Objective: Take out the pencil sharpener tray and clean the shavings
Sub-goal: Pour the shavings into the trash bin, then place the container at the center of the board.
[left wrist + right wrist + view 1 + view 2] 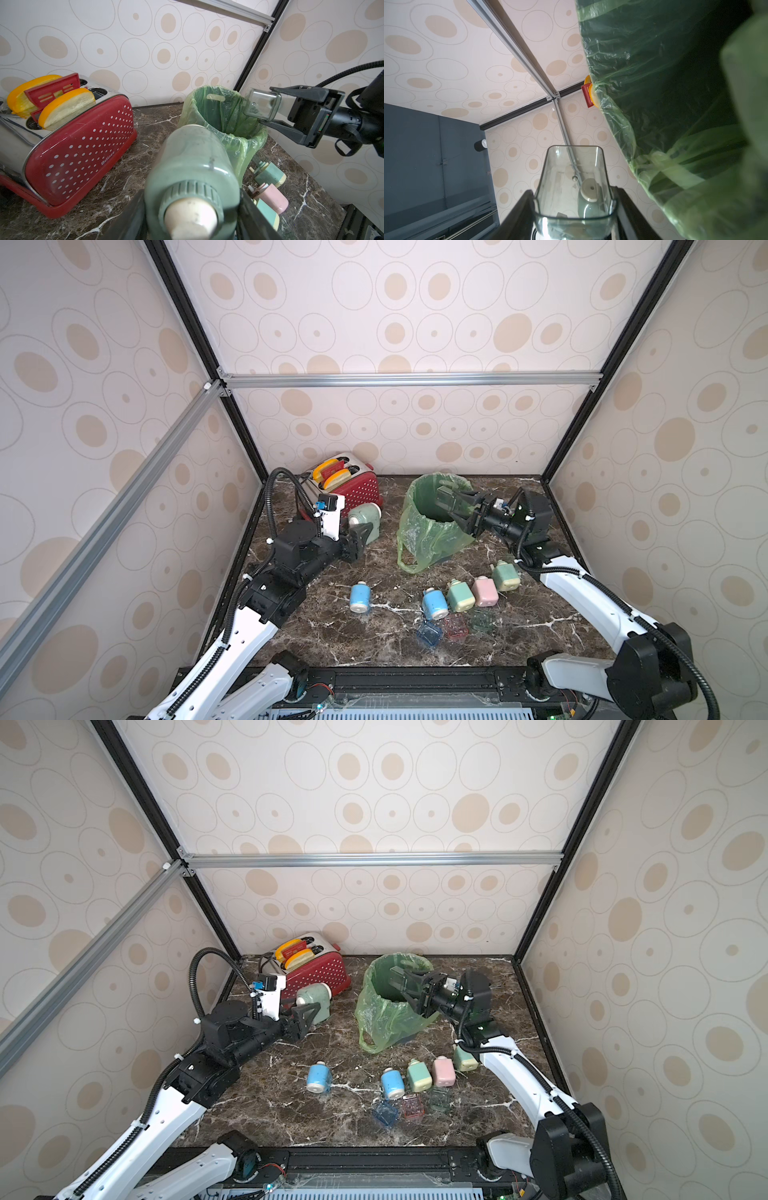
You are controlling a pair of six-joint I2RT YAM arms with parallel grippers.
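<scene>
Clear plastic, the pencil sharpener tray (262, 105): out of its housing and pinched between the black fingers of the right claw (267, 106). Hangs over the mouth of the bin (419, 541), at the rim nearest the right arm in both top views. Thin green bag (220, 108) lining that bin, edges folded out and draped down to the table (332, 639). From the right wrist view, only glassy walls to look through; cannot tell whether any shavings lie inside.

Pale green pencil sharpener (368, 515) clamped in the left claw (360, 537), jaws closed against its two sides, cream knob end toward the wrist camera. Sits just in front of the red toaster (361, 491), slightly apart from it. Cannot tell whether resting on the marble or lifted off it. Well apart from the bin.

Two slices of bread (332, 477) upright in the toaster's slots, at the back left corner of the table.

Toward the front edge, a lone blue sharpener (360, 597) left of centre. Further right, a slanting row, touching or nearly so: second blue sharpener (434, 604), mint sharpener (460, 595), pink sharpener (485, 591), last green sharpener (506, 576). Just in front of that row, three loose tinted trays lying on the table: blue tray (429, 632), red tray (456, 626), green tray (482, 620).
</scene>
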